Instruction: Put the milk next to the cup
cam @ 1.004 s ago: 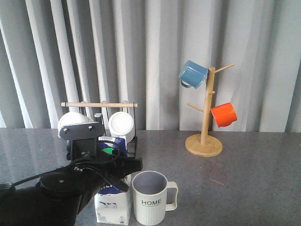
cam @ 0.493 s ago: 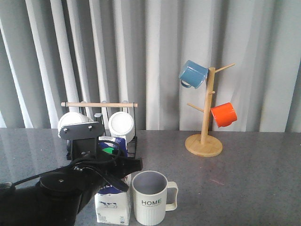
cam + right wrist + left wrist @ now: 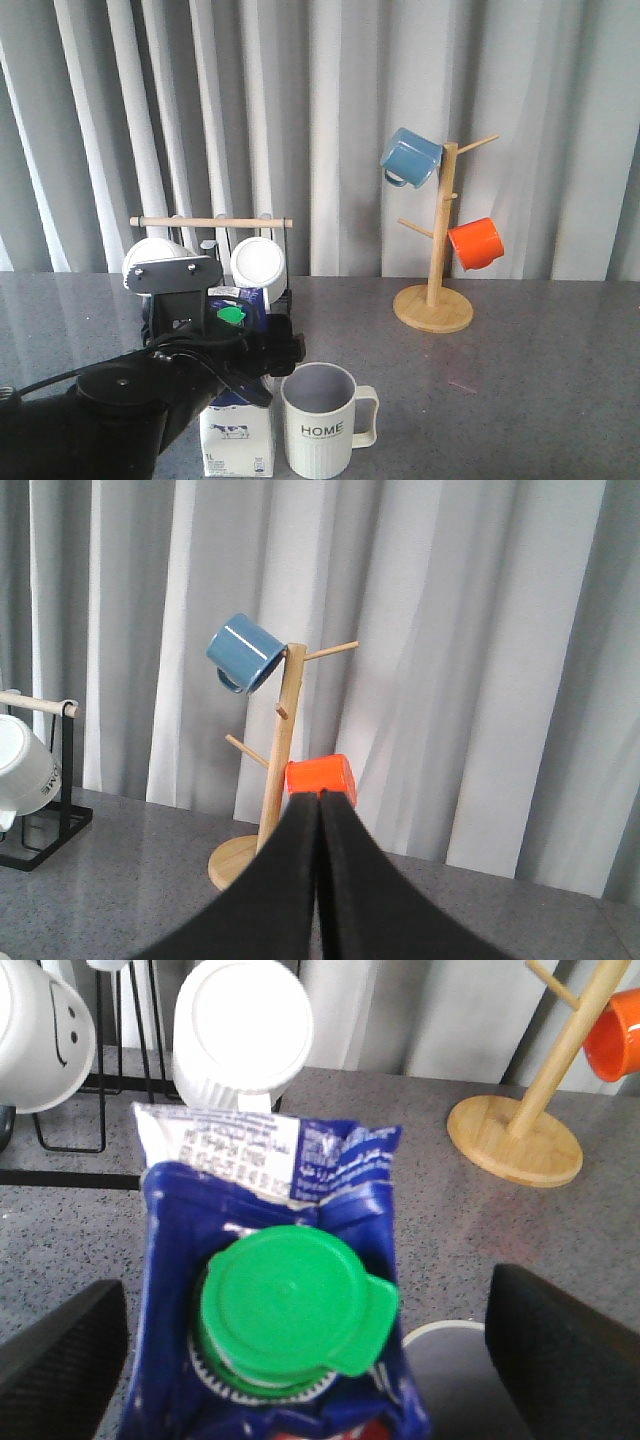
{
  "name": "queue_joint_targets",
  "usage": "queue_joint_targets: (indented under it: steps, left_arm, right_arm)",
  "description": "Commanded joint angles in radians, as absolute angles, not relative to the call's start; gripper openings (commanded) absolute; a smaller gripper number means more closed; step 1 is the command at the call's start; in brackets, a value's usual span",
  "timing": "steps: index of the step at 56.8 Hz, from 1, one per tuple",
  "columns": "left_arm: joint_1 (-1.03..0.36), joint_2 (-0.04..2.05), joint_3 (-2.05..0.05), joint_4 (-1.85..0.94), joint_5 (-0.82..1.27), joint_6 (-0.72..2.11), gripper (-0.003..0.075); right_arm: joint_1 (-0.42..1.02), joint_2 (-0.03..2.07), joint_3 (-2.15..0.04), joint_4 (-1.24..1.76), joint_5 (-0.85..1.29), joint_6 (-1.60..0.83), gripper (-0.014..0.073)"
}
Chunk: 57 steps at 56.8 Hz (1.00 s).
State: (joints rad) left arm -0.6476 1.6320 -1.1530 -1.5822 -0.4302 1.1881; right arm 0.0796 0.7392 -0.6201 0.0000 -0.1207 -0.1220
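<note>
We see the speckled grey table (image 3: pixel 540 370), then the wooden mug tree (image 3: pixel 436 290). The boxy milk (image 3: pixel 238 435) stands just beside the smooth cup (image 3: pixel 320 420). Our left gripper (image 3: pixel 300 1345) has spread clear of it; the right gripper (image 3: pixel 321 810) is pressed closed, empty.

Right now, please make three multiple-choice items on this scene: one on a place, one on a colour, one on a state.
1. Seen from the front, the milk stands
A. left of the cup
B. right of it
C. behind the mug tree

2. The milk's cap is
A. red
B. green
C. white

3. The right gripper is
A. open
B. holding a mug
C. shut

Key: 1 A, the carton is close beside the cup's left side. 2 B, the left wrist view shows a green cap. 3 C, its fingers meet with nothing between.
</note>
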Motion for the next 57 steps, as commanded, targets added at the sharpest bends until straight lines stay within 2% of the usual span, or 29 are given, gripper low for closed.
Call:
queue_joint_targets:
  steps: [1, 7, 11, 15, 19, 20, 22, 35, 57]
  left_arm:
    - [-0.651, 1.536, -1.182, -1.559, -0.423, 1.193, 0.0712]
    - [-0.651, 1.464, -1.182, -1.539, -0.416, 1.21, 0.0663]
    - [-0.651, 1.403, -1.182, -1.53, -0.409, 1.22, 0.0575]
    - [-0.651, 1.338, -1.182, -1.53, -0.378, 1.22, 0.0414]
    - [-0.651, 1.268, -1.182, -1.532, -0.341, 1.22, 0.0167]
    - [-0.651, 1.256, -1.182, -1.533, -0.335, 1.22, 0.0083]
    - [-0.651, 1.229, -1.182, -1.532, -0.322, 1.22, -0.001]
    - [-0.651, 1.119, -1.182, -1.533, -0.316, 1.219, -0.0008]
    - [-0.651, 1.102, -1.182, -1.533, -0.314, 1.219, -0.0007]
  right_arm:
    - [0.076, 0.736, -0.647, -0.007, -0.189, -0.126, -0.0008]
    - [0.076, 0.736, -0.647, -0.007, -0.189, -0.126, -0.0008]
    - [0.076, 0.736, -0.647, -0.007, -0.189, -0.126, -0.0008]
    - [0.076, 0.736, -0.647, -0.007, -0.189, -0.126, -0.0008]
    - [0.076, 0.736, -0.647, -0.007, -0.189, -0.126, -0.0008]
    - [0.076, 0.736, -0.647, -0.007, -0.189, -0.126, -0.0008]
    - [0.076, 0.736, -0.647, -0.007, -0.189, -0.126, -0.0008]
    - [0.076, 0.736, -0.647, -0.007, -0.189, -0.126, -0.0008]
    - [0.076, 0.736, -0.647, -0.007, -0.189, -0.126, -0.0008]
